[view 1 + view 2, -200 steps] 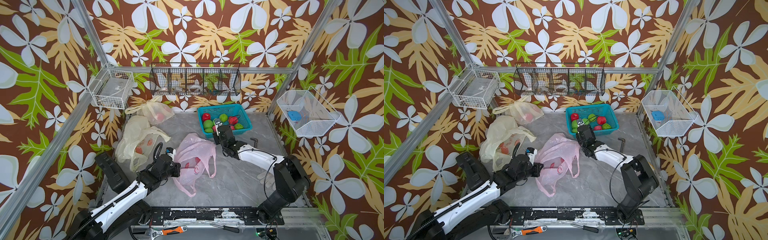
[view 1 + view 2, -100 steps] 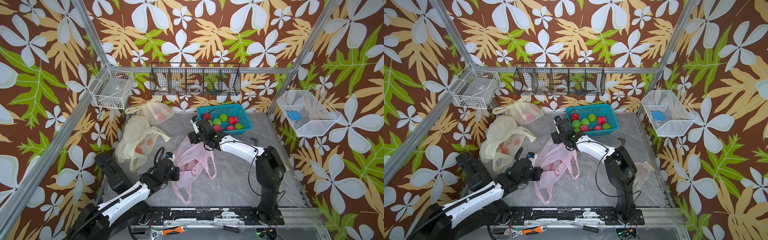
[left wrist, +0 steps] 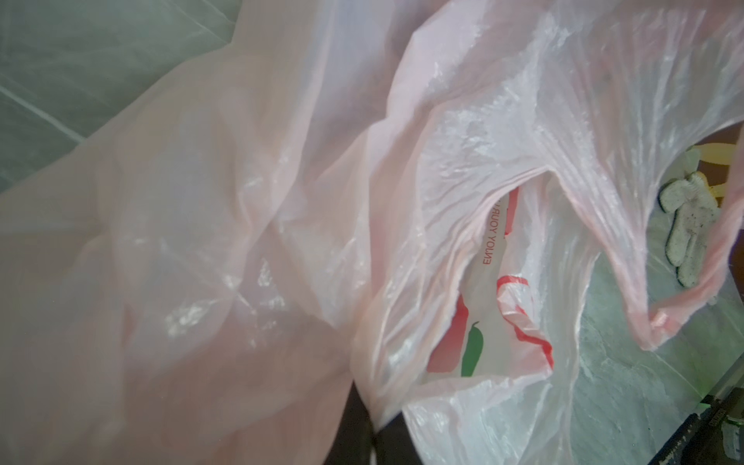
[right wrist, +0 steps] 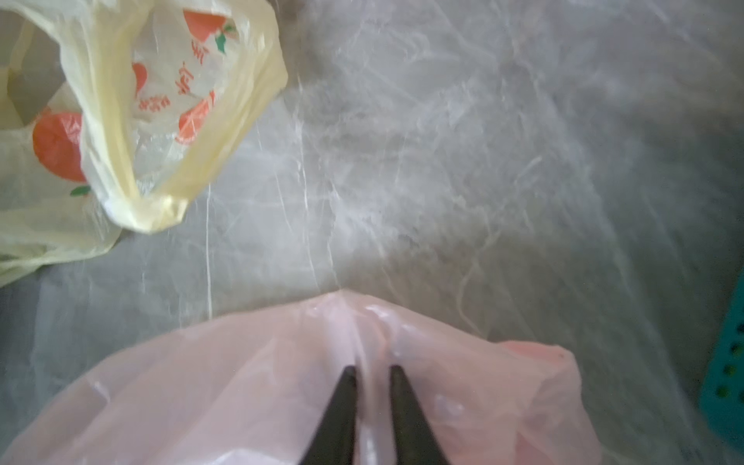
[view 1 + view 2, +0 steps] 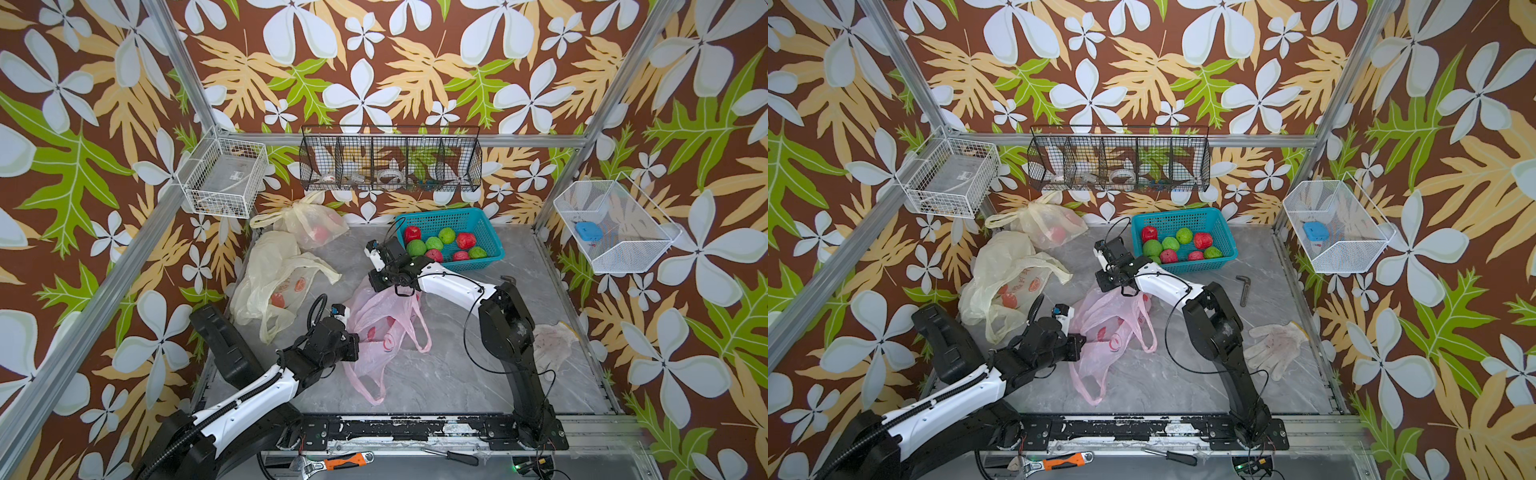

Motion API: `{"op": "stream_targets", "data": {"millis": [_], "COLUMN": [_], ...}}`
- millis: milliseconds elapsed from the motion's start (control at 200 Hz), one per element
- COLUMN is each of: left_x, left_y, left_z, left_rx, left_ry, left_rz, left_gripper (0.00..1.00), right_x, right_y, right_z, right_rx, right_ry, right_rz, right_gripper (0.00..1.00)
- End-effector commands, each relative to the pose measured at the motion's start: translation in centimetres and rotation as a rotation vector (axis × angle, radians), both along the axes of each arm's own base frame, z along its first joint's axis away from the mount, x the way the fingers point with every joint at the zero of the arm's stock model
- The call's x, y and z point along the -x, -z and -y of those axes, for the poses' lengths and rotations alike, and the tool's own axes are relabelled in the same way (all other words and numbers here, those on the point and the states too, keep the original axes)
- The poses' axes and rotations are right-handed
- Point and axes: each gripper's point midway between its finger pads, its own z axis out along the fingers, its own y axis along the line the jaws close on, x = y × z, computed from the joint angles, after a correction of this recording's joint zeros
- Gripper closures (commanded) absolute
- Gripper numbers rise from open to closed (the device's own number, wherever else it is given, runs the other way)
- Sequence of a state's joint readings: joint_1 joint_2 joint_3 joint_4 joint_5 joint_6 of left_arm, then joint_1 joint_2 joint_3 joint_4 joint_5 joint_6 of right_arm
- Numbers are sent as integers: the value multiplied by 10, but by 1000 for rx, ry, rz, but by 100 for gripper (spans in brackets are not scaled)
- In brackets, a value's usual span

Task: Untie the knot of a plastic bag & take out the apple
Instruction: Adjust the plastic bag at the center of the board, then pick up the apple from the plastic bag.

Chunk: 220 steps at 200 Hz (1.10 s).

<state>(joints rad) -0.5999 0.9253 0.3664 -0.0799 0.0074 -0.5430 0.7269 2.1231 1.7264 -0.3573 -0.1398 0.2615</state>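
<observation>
A pink plastic bag (image 5: 386, 320) (image 5: 1113, 328) lies crumpled in the middle of the grey table, its handles loose with no knot showing. My left gripper (image 5: 355, 347) (image 3: 372, 439) is shut on the bag's near left edge. My right gripper (image 5: 376, 282) (image 4: 372, 368) is shut on a fold at the bag's far end. In the left wrist view the bag's mouth (image 3: 503, 290) gapes and only red and green print shows inside. Several red and green apples (image 5: 465, 240) (image 5: 1202, 240) lie in the blue basket (image 5: 440, 216).
Two yellow bags (image 5: 278, 282) (image 5: 307, 220) lie at the left and back left, the left one with red fruit printed on it. A white glove (image 5: 1275, 347) and a hex key (image 5: 1245, 289) lie on the right. Wire baskets hang on the walls. Tools rest on the front rail.
My right arm swung from the blue basket leftward to the pink bag's far end and shut on it. My left gripper kept its hold and shifted slightly nearer.
</observation>
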Motion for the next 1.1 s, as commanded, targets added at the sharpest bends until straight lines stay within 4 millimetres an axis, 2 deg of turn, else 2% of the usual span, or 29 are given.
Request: {"op": "stream_targets", "data": {"millis": [0, 90, 205, 295, 325, 415, 460, 535, 651, 696, 776, 831, 981, 1096], "left_x": [0, 2, 4, 5, 5, 4, 3, 2, 0, 0, 0, -1, 2, 4], "left_y": [-6, -10, -11, -10, -10, -10, -11, -12, -12, -12, -11, -11, -9, -7], "left_z": [-4, -4, -4, 0, 1, 6, 8, 12, 17, 18, 21, 22, 23, 22], "left_rx": [-1, 18, 39, 63, 72, 101, 114, 131, 147, 153, 161, 166, 170, 171], "left_ry": [-9, -13, -15, -12, -11, -6, -5, 0, 3, 7, 12, 15, 20, 21], "left_rz": [22, 35, 34, 25, 20, 13, 11, 5, -6, -11, -17, -19, -36, -46], "left_gripper": [100, 100, 100, 100, 100, 100, 100, 100, 100, 100, 100, 100, 100, 100], "right_x": [9, 20, 37, 46, 48, 56, 62, 76, 101, 112, 131, 146, 180, 188], "right_y": [-47, -84, -120, -125, -124, -118, -120, -128, -141, -140, -131, -113, -59, -27], "right_z": [-4, 5, 20, 36, 41, 53, 59, 69, 82, 87, 88, 83, 48, 24], "right_rx": [-116, -160, -213, -229, -226, -205, -193, -163, -138, -138, -160, -171, -173, -111], "right_ry": [-17, -7, 15, 48, 62, 97, 112, 135, 165, 176, 184, 168, 106, 71], "right_rz": [89, 174, 265, 293, 293, 279, 291, 338, 392, 393, 369, 330, 208, 156], "right_gripper": [99, 100, 100, 100, 93, 60, 50, 44, 42, 42, 43, 46, 54, 55]}}
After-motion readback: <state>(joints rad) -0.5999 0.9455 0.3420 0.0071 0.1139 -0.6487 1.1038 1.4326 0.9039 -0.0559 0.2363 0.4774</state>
